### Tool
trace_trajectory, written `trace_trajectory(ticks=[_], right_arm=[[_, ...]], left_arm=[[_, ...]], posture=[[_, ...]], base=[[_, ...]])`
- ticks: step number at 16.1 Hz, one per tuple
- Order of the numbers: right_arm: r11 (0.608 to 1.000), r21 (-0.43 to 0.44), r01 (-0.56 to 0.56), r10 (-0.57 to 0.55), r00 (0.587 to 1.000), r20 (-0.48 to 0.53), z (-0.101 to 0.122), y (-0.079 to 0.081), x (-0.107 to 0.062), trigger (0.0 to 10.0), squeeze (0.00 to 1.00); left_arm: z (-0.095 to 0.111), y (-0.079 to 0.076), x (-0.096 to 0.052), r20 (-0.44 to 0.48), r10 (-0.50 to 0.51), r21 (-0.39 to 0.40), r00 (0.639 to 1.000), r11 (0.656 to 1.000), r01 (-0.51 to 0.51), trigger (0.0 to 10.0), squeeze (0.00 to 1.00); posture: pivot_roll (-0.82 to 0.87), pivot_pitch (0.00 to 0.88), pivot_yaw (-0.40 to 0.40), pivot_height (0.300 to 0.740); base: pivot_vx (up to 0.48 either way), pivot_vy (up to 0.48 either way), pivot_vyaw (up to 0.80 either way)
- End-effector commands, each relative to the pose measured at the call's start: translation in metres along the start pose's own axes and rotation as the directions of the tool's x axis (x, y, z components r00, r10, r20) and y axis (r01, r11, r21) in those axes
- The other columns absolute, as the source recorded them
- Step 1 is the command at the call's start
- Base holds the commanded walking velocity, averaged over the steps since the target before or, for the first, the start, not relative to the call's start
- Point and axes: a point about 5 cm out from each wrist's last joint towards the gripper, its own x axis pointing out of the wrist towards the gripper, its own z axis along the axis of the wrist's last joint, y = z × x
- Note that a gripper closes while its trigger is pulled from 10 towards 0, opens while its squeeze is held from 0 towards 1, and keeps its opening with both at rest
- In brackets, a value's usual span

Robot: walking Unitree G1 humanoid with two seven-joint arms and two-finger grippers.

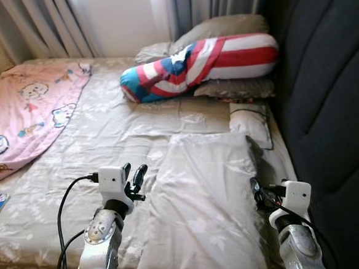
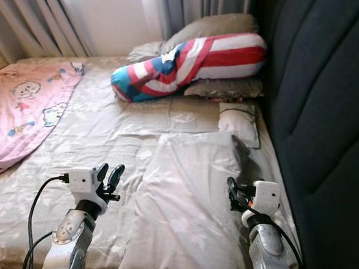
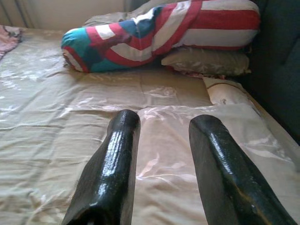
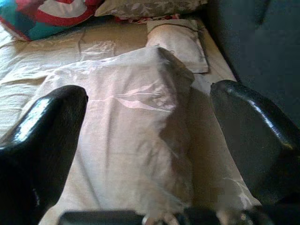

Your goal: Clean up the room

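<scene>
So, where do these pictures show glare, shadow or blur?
Left wrist view: glare on the sheet, shine on both fingers. Right wrist view: near fingers blurred, the folded blanket shadowed on its headboard side. Eye views: bright curtains, dark headboard.

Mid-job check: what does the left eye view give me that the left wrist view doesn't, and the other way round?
Left eye view: the pink cartoon-print blanket on the bed's left side, the grey curtains, both silver arms, and the open right claw at the right edge of the large beige folded duvet.

Left wrist view: a close look along the open left claw, whose black fingers hang well above the sheet.

Both: the red, white and blue star-print bolster pillow, the grey pillow under it, the duvet and the dark padded headboard.
</scene>
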Motion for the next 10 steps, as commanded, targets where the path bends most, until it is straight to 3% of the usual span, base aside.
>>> trace_trajectory(ticks=[1,9,10], right_arm=[[1.0,0.002,0.003,-0.003,1.0,0.021,0.0033,-0.0002,-0.0009,10.0,0.0],[1.0,0.005,0.0,-0.001,1.0,0.013,0.0027,0.001,-0.0012,10.0,0.0],[1.0,0.007,0.0,0.0,1.0,0.001,0.0014,0.0018,-0.0009,10.0,0.0]], left_arm=[[0.0011,0.0003,0.0005,0.001,0.001,0.002,1.0,1.0,-0.001,10.0,0.0],[-0.0024,-0.0027,-0.0009,-0.014,-0.005,-0.01,1.0,1.0,0.004,10.0,0.0],[-0.0025,-0.0028,-0.0009,-0.014,-0.006,-0.01,1.0,1.0,0.006,10.0,0.0]], posture=[[-0.1,0.088,0.004,0.74],[-0.1,0.085,0.003,0.74],[-0.1,0.081,0.005,0.74]], base=[[0.0,0.0,0.0],[0.0,0.0,0.0],[0.0,0.0,-0.61]])
